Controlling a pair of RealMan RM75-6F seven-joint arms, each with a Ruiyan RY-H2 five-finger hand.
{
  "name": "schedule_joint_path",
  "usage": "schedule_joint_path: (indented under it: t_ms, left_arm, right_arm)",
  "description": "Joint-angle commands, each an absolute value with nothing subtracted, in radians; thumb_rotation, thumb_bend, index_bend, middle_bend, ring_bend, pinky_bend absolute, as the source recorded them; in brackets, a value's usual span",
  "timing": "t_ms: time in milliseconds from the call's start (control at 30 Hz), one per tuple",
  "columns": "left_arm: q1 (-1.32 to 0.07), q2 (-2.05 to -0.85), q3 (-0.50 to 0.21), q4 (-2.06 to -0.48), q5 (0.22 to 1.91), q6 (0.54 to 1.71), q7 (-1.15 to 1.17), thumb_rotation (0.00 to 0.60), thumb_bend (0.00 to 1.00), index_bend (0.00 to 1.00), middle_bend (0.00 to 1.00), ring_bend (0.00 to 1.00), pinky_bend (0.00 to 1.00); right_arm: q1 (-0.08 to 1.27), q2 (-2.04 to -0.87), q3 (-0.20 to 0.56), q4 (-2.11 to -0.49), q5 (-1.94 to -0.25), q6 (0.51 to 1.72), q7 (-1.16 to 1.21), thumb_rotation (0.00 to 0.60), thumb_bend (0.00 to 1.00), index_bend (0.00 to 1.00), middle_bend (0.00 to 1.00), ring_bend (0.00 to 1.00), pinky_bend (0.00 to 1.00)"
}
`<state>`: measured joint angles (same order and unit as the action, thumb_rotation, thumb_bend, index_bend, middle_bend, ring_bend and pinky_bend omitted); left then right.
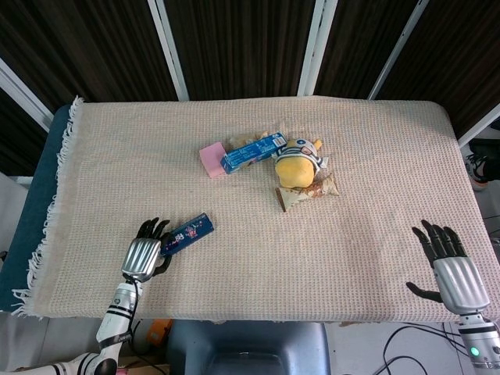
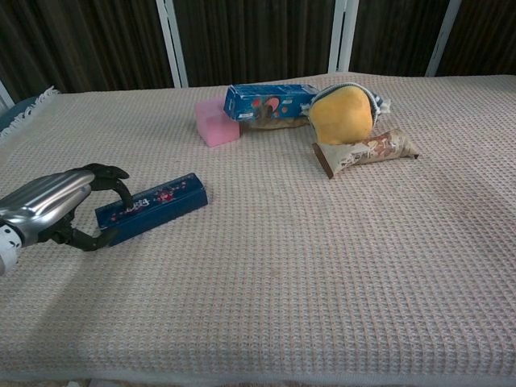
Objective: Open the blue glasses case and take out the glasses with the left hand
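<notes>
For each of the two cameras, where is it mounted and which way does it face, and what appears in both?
Head view: high above the near table edge, looking steeply down on the beige woven tablecloth; shows the left hand and right hand.
Chest view: low at the near edge, looking across the cloth toward dark panels; shows only the left hand.
Shared: left hand clasping the near end of the closed blue floral glasses case, pink block, yellow plush toy.
</notes>
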<state>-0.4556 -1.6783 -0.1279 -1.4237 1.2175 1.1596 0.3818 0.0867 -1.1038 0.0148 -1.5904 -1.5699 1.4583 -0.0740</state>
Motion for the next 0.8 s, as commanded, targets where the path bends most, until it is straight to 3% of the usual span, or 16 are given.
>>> schedule_joint_path:
  t_ms: [33, 800]
  left_arm:
    - [-0.457, -1.679, -0.129, -1.421, 1.215, 1.159, 0.384, 0.600, 0.37, 0.39, 0.12, 0.04, 0.09]
    - [-0.468, -1.683, -0.124, -1.393, 1.204, 1.162, 0.429, 0.600, 0.39, 0.42, 0.14, 0.05, 0.10]
  right_arm:
    - [0.087, -1.103, 0.015, -1.590, -1.570, 1.458, -0.073, 0.600, 0.10, 0.00, 0.00, 0.00, 0.00]
    - [0.089, -1.098, 0.010, -1.594, -1.574, 1.451, -0.068, 0.600, 0.09, 0.00, 0.00, 0.00, 0.00]
